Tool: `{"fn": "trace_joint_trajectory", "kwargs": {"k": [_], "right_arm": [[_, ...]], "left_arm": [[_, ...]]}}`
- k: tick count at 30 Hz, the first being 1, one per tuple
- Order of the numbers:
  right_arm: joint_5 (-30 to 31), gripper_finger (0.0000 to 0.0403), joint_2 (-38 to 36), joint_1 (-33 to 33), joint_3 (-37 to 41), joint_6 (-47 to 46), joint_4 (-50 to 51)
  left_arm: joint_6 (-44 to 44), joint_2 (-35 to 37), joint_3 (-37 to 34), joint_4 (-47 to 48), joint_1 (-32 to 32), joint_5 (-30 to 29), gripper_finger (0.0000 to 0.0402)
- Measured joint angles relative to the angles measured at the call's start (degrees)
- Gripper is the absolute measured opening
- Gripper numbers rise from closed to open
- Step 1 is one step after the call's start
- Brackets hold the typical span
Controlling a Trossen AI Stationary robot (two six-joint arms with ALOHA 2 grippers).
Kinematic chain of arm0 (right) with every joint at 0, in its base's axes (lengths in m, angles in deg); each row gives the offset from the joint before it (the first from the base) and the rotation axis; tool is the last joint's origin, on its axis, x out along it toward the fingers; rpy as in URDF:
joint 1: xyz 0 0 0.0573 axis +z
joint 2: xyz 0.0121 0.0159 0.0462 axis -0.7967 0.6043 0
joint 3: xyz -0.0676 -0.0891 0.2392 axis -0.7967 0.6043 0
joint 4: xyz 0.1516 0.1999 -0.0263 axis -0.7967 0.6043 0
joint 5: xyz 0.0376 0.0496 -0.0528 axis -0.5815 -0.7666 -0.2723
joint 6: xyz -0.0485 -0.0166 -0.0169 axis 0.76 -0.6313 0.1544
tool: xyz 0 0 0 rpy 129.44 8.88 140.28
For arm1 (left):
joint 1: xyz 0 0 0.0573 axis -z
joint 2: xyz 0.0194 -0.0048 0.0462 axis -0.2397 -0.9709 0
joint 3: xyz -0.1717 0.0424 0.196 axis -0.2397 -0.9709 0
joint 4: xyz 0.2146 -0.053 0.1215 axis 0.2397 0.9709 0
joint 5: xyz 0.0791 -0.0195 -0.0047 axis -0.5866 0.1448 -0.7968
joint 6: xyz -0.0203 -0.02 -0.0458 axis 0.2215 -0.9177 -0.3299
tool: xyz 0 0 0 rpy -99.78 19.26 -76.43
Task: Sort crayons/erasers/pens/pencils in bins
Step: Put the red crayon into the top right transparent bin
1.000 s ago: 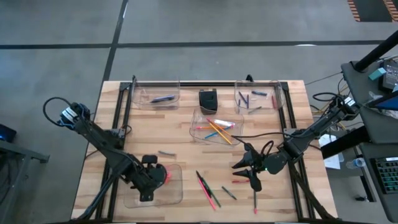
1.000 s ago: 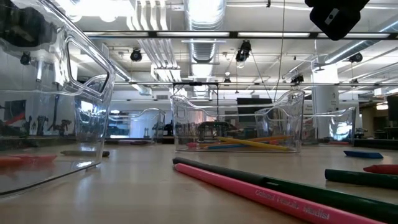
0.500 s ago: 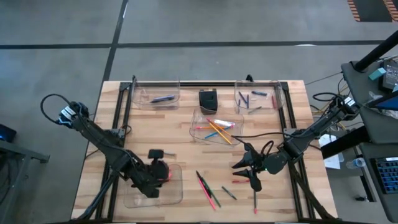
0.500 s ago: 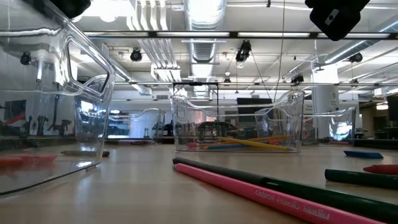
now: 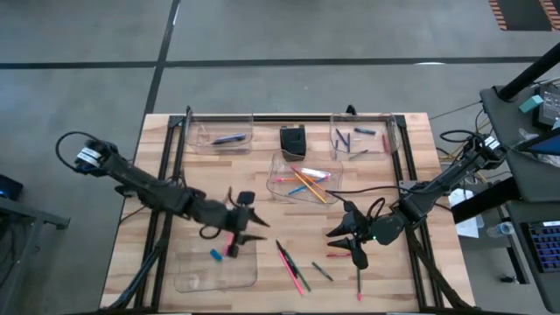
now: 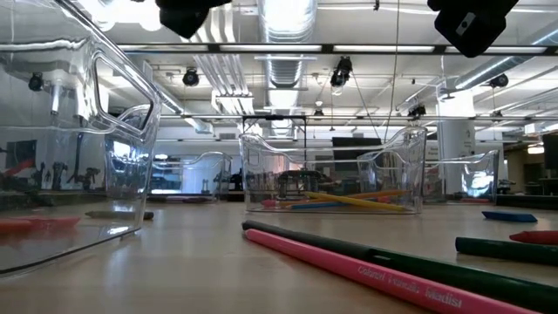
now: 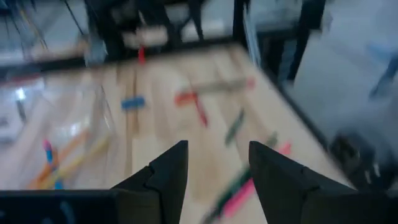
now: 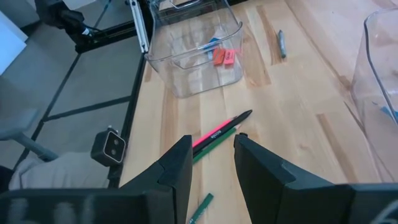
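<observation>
The left claw (image 5: 248, 220) swings up and right, away from the near-left bin (image 5: 188, 271), jaws now spread and empty. A blue eraser (image 5: 215, 255) and pink erasers (image 5: 232, 251) lie inside that bin: delivered. The right claw (image 5: 347, 234) hovers part-open over the loose pencils (image 5: 291, 265) on the desk (image 5: 420, 175), next in line.

Motion blur smears the left wrist view, leaving the sticks on the wooden tabletop (image 7: 155, 134) as coloured streaks. In the low view, the pink pencil (image 6: 366, 272) and dark green pencil (image 6: 410, 263) run off the frame's lower right edge, their tips unseen.
</observation>
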Motion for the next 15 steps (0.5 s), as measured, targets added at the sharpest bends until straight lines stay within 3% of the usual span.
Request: {"fn": "trace_joint_trajectory", "kwargs": {"k": [8, 15], "right_arm": [[0.6, 0.0109, 0.0, 0.0, 0.0, 1.1, 0.1], [1.5, 0.0109, 0.0, 0.0, 0.0, 0.1, 0.1]], "left_arm": [[1.2, -0.1, -13.2, -33.0, -5.1, 1.6, 0.0155], [-0.8, -0.7, -15.0, -36.0, -5.1, 2.1, 0.0155]]}}
